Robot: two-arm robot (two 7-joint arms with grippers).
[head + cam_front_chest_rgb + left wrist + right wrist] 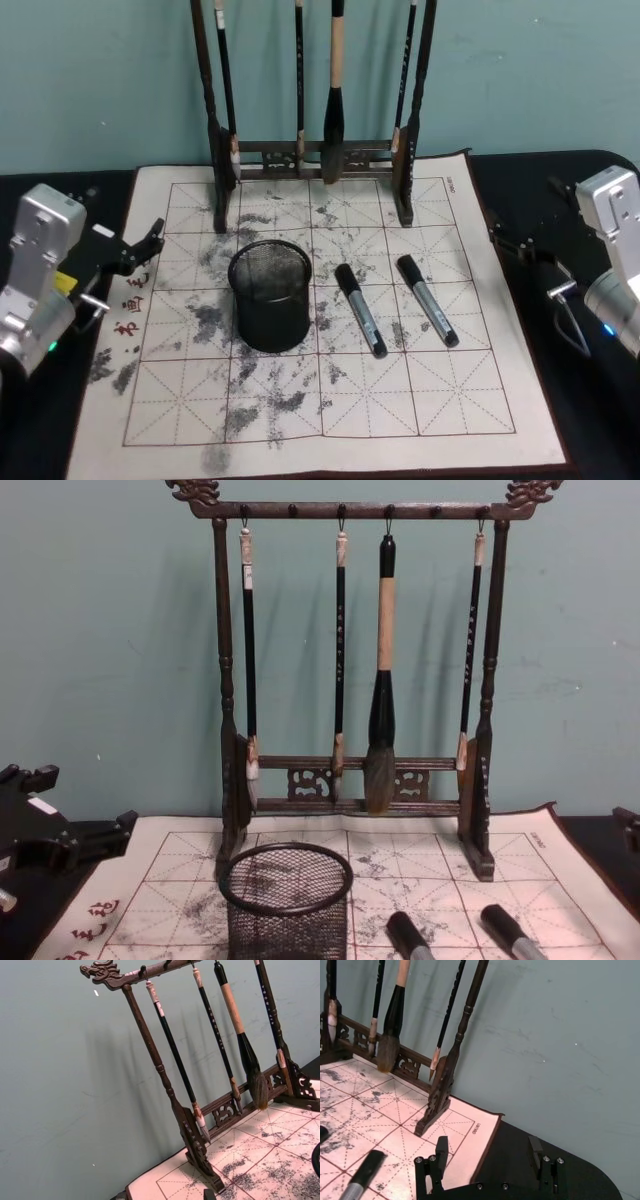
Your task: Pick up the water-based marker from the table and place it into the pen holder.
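- Black-capped marker and a second marker lie on the mat, just right of the pen holder.
- Head view looks into the holder: bare mesh floor.
- Chest view shows the rack hanging four brushes.
- Left gripper and right gripper sit at the mat's edges, fingers spread, grasping nothing.

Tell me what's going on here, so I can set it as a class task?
Nothing is being handled yet. One marker and a second marker lie on the ink-stained mat, to the right of the pen holder. The left gripper hovers open at the mat's left edge, and the right gripper is open just off its right edge.
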